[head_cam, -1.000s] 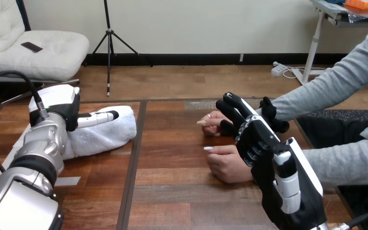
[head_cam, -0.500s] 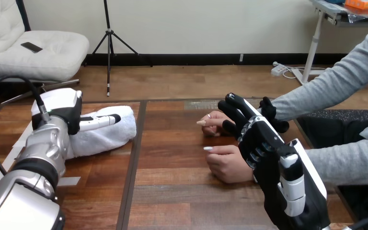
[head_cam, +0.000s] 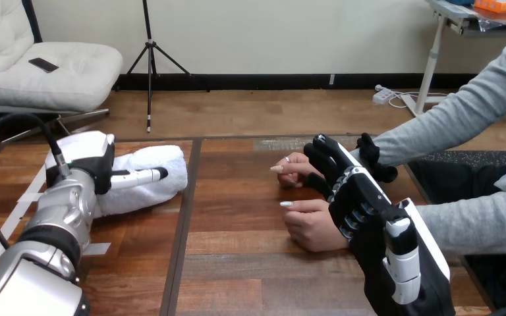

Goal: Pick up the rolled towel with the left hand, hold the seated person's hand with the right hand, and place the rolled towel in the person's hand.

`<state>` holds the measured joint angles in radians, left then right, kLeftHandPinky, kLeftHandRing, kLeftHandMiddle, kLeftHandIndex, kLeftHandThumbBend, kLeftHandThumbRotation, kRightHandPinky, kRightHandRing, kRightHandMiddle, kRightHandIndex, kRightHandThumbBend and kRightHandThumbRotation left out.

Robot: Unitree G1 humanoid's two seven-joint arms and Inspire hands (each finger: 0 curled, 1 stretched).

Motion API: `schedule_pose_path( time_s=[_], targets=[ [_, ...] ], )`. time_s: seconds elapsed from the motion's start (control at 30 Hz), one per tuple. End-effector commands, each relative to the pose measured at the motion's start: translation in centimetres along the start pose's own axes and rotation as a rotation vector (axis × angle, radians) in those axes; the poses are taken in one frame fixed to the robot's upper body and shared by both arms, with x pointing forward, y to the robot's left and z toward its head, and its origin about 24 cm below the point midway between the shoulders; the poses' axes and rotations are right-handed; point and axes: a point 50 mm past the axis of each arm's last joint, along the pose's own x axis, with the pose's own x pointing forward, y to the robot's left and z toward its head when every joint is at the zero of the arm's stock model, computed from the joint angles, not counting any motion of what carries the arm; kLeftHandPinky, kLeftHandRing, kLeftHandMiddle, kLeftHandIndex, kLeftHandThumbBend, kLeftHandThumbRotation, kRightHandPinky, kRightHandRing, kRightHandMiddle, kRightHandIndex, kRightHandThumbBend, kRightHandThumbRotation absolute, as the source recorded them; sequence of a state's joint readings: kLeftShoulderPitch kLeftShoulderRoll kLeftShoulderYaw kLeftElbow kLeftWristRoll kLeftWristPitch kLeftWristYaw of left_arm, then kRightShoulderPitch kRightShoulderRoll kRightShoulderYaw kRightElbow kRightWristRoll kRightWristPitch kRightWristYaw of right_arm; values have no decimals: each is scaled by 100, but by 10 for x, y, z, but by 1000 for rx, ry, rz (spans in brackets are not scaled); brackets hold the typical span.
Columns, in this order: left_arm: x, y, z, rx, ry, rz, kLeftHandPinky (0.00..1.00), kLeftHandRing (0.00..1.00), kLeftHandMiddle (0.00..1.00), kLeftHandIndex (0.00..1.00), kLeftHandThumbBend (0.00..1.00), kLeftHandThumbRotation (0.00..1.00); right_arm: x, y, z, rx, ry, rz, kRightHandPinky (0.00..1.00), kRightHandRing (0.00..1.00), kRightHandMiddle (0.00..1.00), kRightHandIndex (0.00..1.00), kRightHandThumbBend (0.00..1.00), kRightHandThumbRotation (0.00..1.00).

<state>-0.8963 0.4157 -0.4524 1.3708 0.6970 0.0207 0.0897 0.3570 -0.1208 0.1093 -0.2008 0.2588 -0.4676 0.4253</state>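
The white rolled towel (head_cam: 155, 179) lies on the wooden table at the left. My left hand (head_cam: 89, 161) sits over its left end, thumb stretched along the towel's near face, not shut on it. My right hand (head_cam: 356, 194) reaches from the lower right to the person's far hand (head_cam: 293, 168). Its fingers (head_cam: 323, 158) run along the near side of the wrist and its thumb (head_cam: 372, 158) is nearer the camera; the hand is open and grips nothing. The person's near hand (head_cam: 313, 225) rests as a loose fist on the table, below my right hand.
White tape strips (head_cam: 23, 197) mark the table's left part. A dark seam (head_cam: 183, 217) splits the tabletop (head_cam: 250, 263) beside the towel. The person's grey sleeves (head_cam: 474, 224) come in from the right, over a dark mat (head_cam: 464, 164).
My left hand has settled lower on the towel, and its thumb has slid down the towel's near face. The towel stays on the table. My right hand and the person's hands have barely moved.
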Motion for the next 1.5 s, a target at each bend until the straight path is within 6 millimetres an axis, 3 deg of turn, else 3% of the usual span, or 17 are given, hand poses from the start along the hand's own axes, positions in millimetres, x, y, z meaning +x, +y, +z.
schedule_pose_path(
  time_s=[0.0,0.67,1.47],
  targets=[
    [1,11,8,-24,-30,29,100,100,100,100,92,96,12,1,21,-26,-125,27,100,100,95,94,87,100],
    [1,5,8,-51,-36,18,100,100,100,100,97,95,11,2,24,-12,-139,29,100,100,95,94,89,100],
    [0,-1,11,-107,-62,23,100,100,100,100,94,91,11,5,26,-3,-151,33,100,100,94,94,91,100]
  ],
)
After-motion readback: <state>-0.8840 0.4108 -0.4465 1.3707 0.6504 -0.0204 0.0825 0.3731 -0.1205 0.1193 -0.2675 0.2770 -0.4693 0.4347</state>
